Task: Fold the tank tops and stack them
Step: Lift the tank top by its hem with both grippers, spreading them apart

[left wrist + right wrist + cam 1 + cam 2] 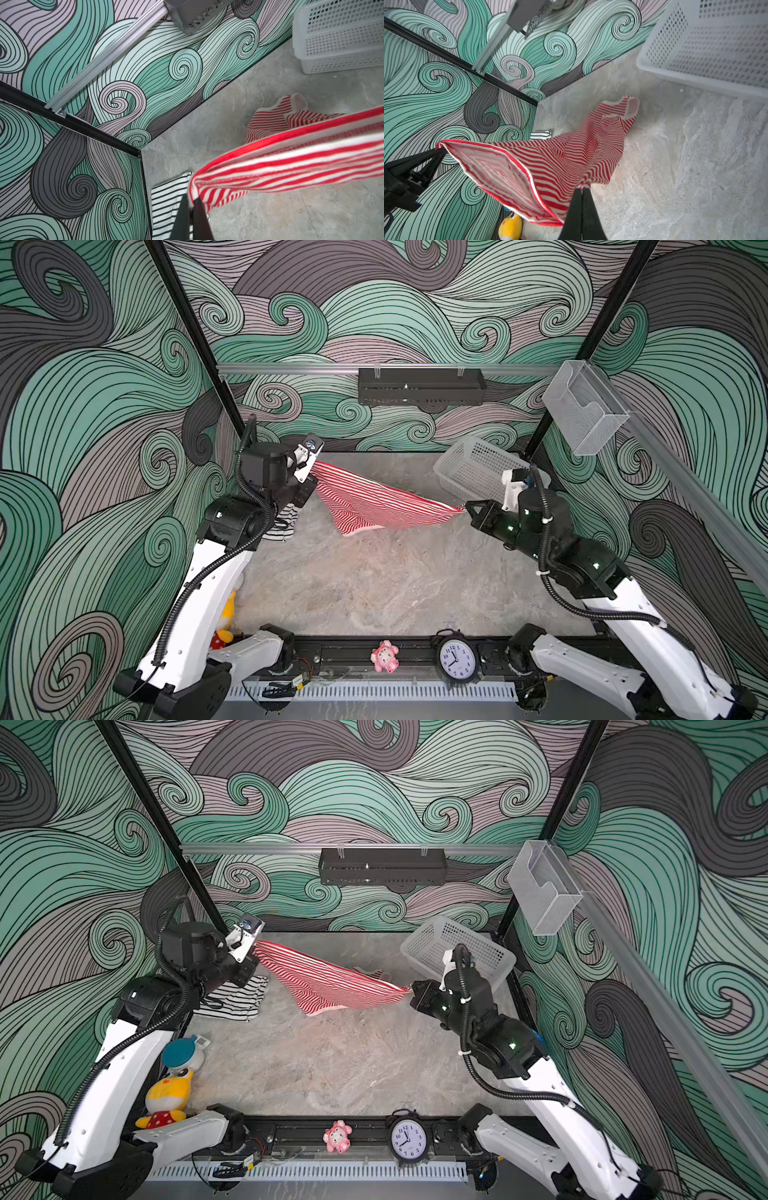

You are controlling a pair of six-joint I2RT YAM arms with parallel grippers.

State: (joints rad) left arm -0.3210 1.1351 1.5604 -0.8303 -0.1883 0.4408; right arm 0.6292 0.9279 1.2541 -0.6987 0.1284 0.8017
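The red-and-white tank top (pixel 374 502) (pixel 328 982) hangs stretched between my two grippers above the back of the table. My left gripper (pixel 312 479) (pixel 192 202) is shut on one hem corner, and my right gripper (pixel 464 508) (pixel 582 188) is shut on the opposite corner. The strap end of the red-and-white tank top (pixel 270 118) (pixel 623 112) sags down and rests on the table. The black-and-white tank top (pixel 282 526) (pixel 237 998) (pixel 168 199) lies flat at the back left, partly hidden under my left arm.
A white mesh basket (pixel 469 472) (pixel 440 944) sits tilted at the back right corner. A yellow plush toy (pixel 166 1094) leans by the left arm's base. A pink toy (pixel 384 655) and a clock (pixel 457 657) sit on the front rail.
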